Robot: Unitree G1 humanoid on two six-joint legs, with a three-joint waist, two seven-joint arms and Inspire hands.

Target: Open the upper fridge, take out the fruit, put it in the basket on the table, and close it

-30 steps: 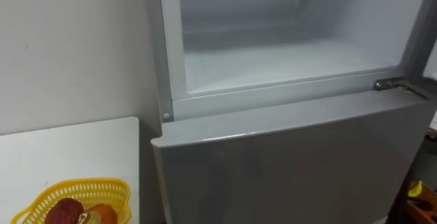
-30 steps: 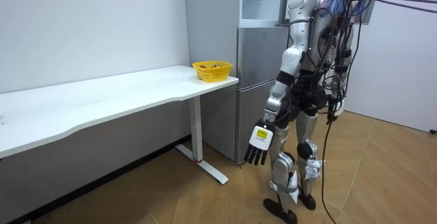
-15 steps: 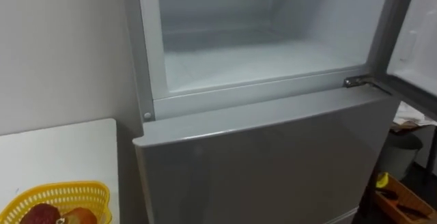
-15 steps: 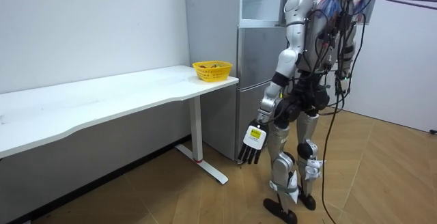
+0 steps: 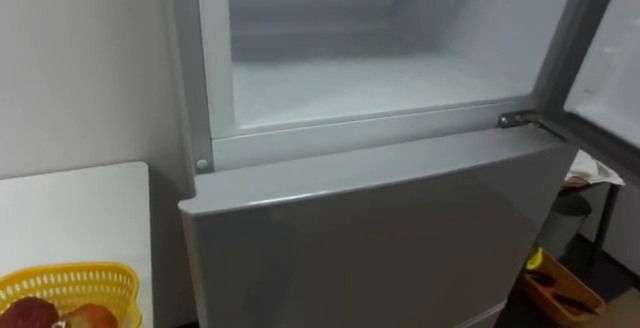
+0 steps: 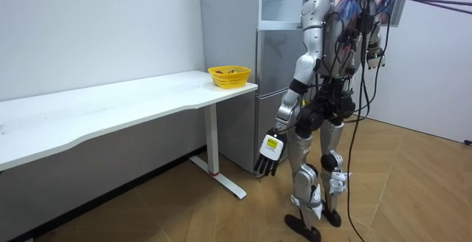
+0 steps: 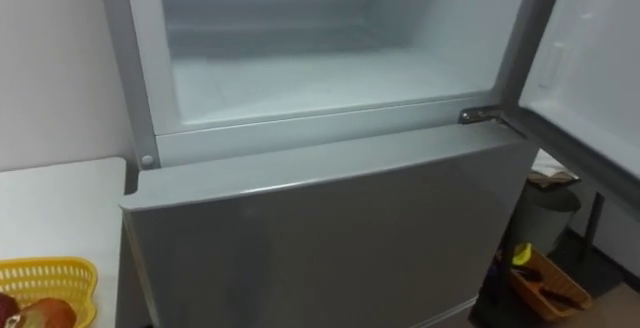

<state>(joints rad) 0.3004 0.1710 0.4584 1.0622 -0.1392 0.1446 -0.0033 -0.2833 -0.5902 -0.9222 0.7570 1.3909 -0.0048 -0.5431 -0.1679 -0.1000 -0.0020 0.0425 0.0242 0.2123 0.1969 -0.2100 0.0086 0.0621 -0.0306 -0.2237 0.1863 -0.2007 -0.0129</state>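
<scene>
White wall (image 6: 96,28) ahead on my left, plain. Long white worktop (image 6: 110,113) set against it, on white legs (image 6: 213,142). Floor (image 6: 413,190) light brown wood planks. Second white wall (image 6: 435,72) at room view's right. Even indoor light.

Silver-grey fridge (image 5: 380,238), white inside; yellow lattice-weave basket (image 5: 100,273) holding red and orange fruit (image 5: 88,318) at the corner of a plain white desk (image 5: 70,213); tan wood-plank floor (image 6: 413,198).
</scene>
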